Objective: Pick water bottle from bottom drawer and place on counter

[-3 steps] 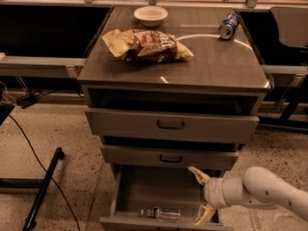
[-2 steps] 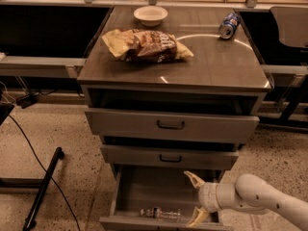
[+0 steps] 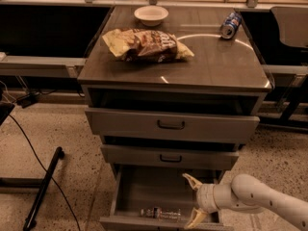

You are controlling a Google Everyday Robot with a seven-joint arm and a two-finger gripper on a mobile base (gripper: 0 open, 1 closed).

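Poised over the open, deep grey metal bottom drawer (image 3: 126,192), my cream two-finger gripper (image 3: 193,200) hangs spread wide just right of the small clear plastic water bottle (image 3: 161,213) lying near its front, the grasp I judge next.

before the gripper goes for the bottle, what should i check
1. Bottom drawer pulled out: ok.
2. Bottle in sight: ok, lying on its side near the drawer's front wall.
3. Gripper open: ok, fingers spread, at the drawer's right side beside the bottle.
4. Gripper around the bottle: not ok, apart from it, nothing held.
5. Room on the counter: ok, the front right part is bare; the chip bag, bowl and can sit further back.
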